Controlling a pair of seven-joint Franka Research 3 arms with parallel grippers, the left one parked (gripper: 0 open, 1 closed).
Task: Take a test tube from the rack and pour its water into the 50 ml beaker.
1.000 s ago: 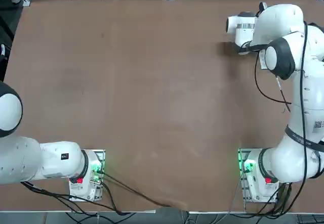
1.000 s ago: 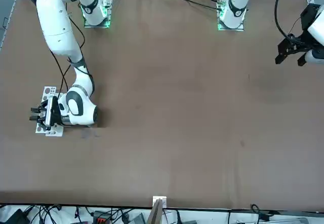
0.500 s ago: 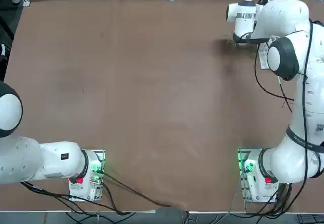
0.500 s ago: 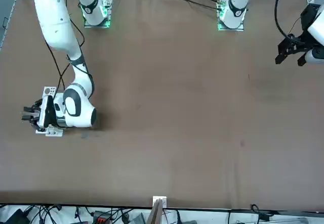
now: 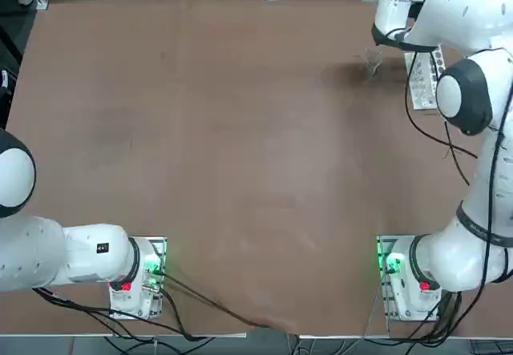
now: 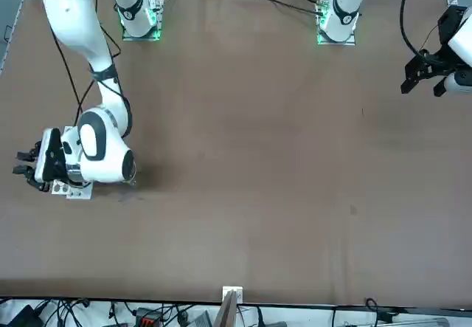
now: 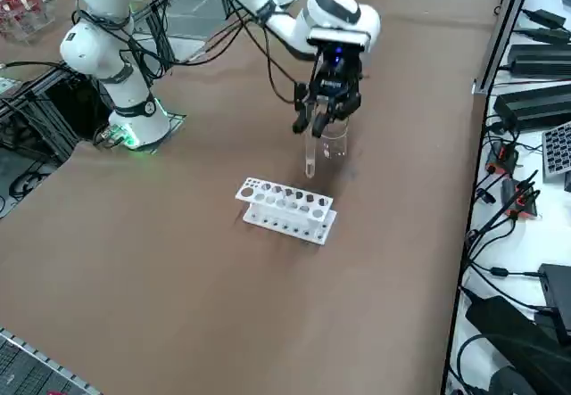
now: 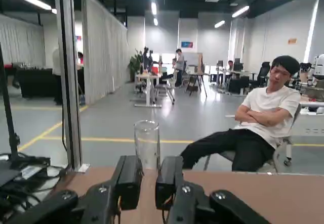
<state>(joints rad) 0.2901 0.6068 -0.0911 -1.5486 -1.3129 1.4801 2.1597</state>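
My right gripper (image 7: 319, 120) is shut on the top of the test tube (image 7: 310, 156), a slim clear tube that hangs upright above the table. In the wrist view the test tube (image 8: 147, 144) stands between the two dark fingers (image 8: 127, 179) of the gripper (image 8: 148, 183). The white rack (image 7: 285, 207) lies on the table just below and beside the tube's lower end. Behind the tube stands the 50 ml beaker (image 7: 335, 143), a small clear glass. From overhead the rack (image 5: 423, 79) shows partly under the arm. I cannot make out the water.
The brown table (image 5: 224, 147) stretches wide to the left of the rack. Cables and black boxes (image 7: 535, 101) line the table's far edge. A person (image 8: 255, 118) sits in a chair in the room beyond another edge.
My right gripper has risen from the rack with the test tube, and the rack now shows more from overhead.
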